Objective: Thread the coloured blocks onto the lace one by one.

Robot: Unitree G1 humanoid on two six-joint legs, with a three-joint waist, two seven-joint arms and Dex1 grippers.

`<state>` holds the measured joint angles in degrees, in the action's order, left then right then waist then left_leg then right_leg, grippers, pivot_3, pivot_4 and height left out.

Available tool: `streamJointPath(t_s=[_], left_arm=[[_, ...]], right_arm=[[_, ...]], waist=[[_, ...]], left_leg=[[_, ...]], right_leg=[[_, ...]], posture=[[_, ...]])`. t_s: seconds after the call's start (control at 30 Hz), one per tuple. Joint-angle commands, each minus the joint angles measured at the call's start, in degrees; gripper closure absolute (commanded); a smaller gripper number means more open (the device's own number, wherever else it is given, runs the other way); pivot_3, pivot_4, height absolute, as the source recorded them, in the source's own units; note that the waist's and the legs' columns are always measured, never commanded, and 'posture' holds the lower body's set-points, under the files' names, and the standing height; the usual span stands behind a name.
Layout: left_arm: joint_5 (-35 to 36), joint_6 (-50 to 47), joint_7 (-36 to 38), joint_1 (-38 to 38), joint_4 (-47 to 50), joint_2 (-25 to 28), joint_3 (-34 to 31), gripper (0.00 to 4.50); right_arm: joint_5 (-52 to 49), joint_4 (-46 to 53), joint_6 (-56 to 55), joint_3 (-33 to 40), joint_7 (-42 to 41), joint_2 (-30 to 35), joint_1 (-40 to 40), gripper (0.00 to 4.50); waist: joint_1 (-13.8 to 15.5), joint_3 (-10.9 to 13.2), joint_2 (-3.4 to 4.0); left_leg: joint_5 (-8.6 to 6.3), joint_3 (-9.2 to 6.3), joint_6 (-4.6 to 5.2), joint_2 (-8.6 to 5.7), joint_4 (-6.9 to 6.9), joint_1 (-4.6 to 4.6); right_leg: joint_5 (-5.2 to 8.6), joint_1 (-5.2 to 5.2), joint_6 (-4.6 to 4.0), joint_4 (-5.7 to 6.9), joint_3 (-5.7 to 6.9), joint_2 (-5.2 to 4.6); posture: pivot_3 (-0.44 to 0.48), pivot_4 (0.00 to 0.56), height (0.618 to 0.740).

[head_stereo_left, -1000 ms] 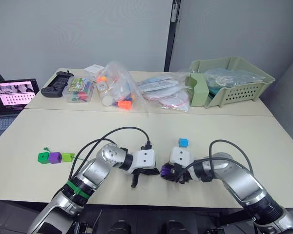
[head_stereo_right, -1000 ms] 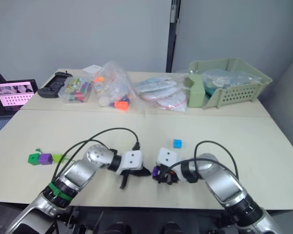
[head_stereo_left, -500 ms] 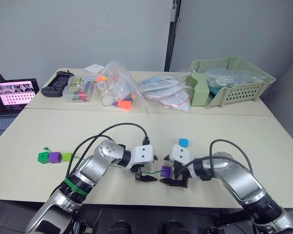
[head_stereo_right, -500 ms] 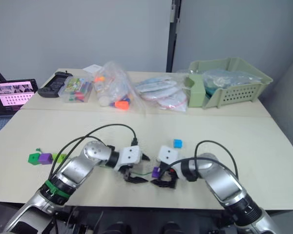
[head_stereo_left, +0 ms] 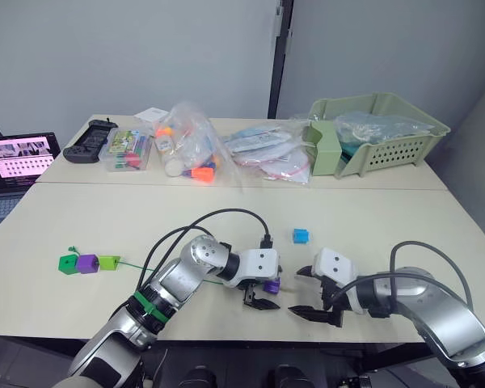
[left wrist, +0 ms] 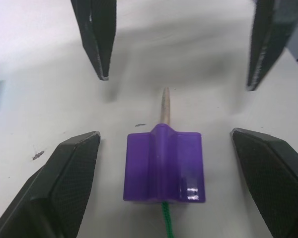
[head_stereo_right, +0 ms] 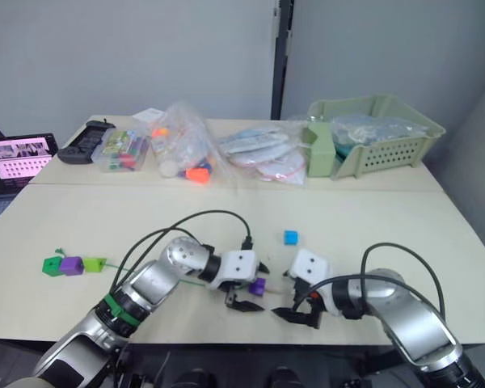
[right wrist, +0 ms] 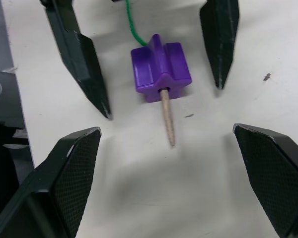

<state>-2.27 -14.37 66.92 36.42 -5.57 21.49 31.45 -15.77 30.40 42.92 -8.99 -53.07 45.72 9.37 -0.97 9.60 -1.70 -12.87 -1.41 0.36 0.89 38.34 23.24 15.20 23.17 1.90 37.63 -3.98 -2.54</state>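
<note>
A purple block (left wrist: 164, 166) lies on the table, threaded on the green lace (left wrist: 165, 218), whose stiff pale tip (left wrist: 165, 104) sticks out of it toward my right gripper. My left gripper (head_stereo_left: 272, 289) stands open with the block between its fingers, not touching it. Facing it a little to the right, my right gripper (head_stereo_left: 297, 292) is open and empty. A blue block (head_stereo_left: 300, 235) sits loose behind them. At the far left, a dark green block (head_stereo_left: 68, 263), a purple one (head_stereo_left: 86, 263) and a light green one (head_stereo_left: 108, 262) sit in a row on the lace.
Along the back of the table stand a green basket (head_stereo_left: 380, 133), clear plastic bags (head_stereo_left: 190, 149), a clear marker case (head_stereo_left: 129, 148) and a black controller (head_stereo_left: 89, 139). A laptop (head_stereo_left: 16, 158) sits off the table's left end.
Both grippers have opened and the purple block now lies free on the table. My right gripper has drawn back to the right; my left has moved right around the block.
</note>
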Motion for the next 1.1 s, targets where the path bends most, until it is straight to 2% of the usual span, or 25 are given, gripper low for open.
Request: streamJointPath(t_s=[0.03, 0.07, 0.3, 0.43, 0.47, 0.87, 1.0, 1.1], left_arm=[[-1.3, 0.3, -0.9, 1.4, -1.3, -1.2, 0.6, 0.67], [-1.3, 0.3, -0.8, 1.5, -1.4, -1.3, 0.5, 0.73], [-2.0, 1.0, 0.0, 1.6, -1.3, -0.3, 1.1, 3.07], [-1.7, 0.9, 0.4, 1.3, -0.9, 0.2, 1.0, 3.09], [-1.7, 0.9, 0.5, 1.1, -0.7, 0.3, 1.0, 3.09], [-1.0, 0.9, 1.1, 0.8, 0.3, 1.3, 0.6, 3.09], [-0.2, 0.4, 1.3, 0.4, 1.3, 2.4, -0.5, 3.09], [1.4, -1.6, 1.8, -1.2, 3.6, 5.7, -3.3, 3.09]], right_arm=[[0.7, 0.8, -0.6, 0.0, 1.7, 0.1, 0.0, 0.00], [0.7, 0.7, -0.6, -0.4, 1.8, 0.1, 0.1, 0.00], [1.8, -0.9, -1.7, -2.9, 2.6, -0.6, 0.9, 0.00], [2.7, -3.1, -3.2, -4.6, 2.5, -0.9, 2.0, 0.00], [3.2, -4.0, -3.9, -5.1, 2.3, -1.0, 2.3, 0.53], [5.5, -10.4, -9.2, -8.1, 0.4, -1.3, 4.7, 4.49], [5.6, -11.4, -10.4, -8.1, -0.1, -1.2, 5.2, 4.50], [5.3, -11.5, -11.7, -8.1, -0.9, -1.3, 5.9, 4.50]], waist=[[0.2, 0.0, 0.00], [0.3, 0.0, 0.00], [0.2, 0.0, 0.00], [0.2, 0.0, 0.00], [0.1, 0.0, 0.00], [0.0, 0.0, 0.00], [0.0, 0.0, 0.00], [-0.1, 0.0, 0.00]], left_leg=[[0.00, 0.02, 0.00, -0.04, 0.03, 0.02], [0.00, 0.02, 0.00, -0.04, 0.05, 0.03], [0.00, 0.00, 0.00, -0.03, 0.07, 0.03], [0.00, 0.00, 0.00, -0.02, 0.07, 0.02], [0.00, 0.00, 0.00, -0.01, 0.07, 0.02], [0.00, 0.00, 0.00, 0.01, 0.06, -0.06], [0.00, 0.00, 0.00, 0.01, 0.07, -0.06], [0.00, 0.01, 0.00, 0.01, 0.07, -0.06]], right_leg=[[0.00, 0.00, 0.01, -0.01, -0.01, -0.04], [0.01, -0.01, 0.02, -0.01, -0.01, -0.05], [0.00, -0.02, 0.03, -0.01, 0.00, -0.04], [0.00, -0.01, 0.03, 0.00, 0.00, -0.03], [0.00, -0.01, 0.03, -0.01, 0.00, -0.02], [0.00, -0.07, 0.02, 0.01, 0.00, 0.00], [0.00, -0.06, 0.02, 0.02, 0.00, 0.00], [-0.01, -0.06, 0.01, 0.02, -0.01, 0.00]], posture=[[0.000, 0.150, 0.740], [0.000, 0.150, 0.740], [0.000, 0.150, 0.740], [0.000, 0.150, 0.740], [0.000, 0.150, 0.740], [0.000, 0.150, 0.740], [0.000, 0.150, 0.740], [0.000, 0.150, 0.740]])
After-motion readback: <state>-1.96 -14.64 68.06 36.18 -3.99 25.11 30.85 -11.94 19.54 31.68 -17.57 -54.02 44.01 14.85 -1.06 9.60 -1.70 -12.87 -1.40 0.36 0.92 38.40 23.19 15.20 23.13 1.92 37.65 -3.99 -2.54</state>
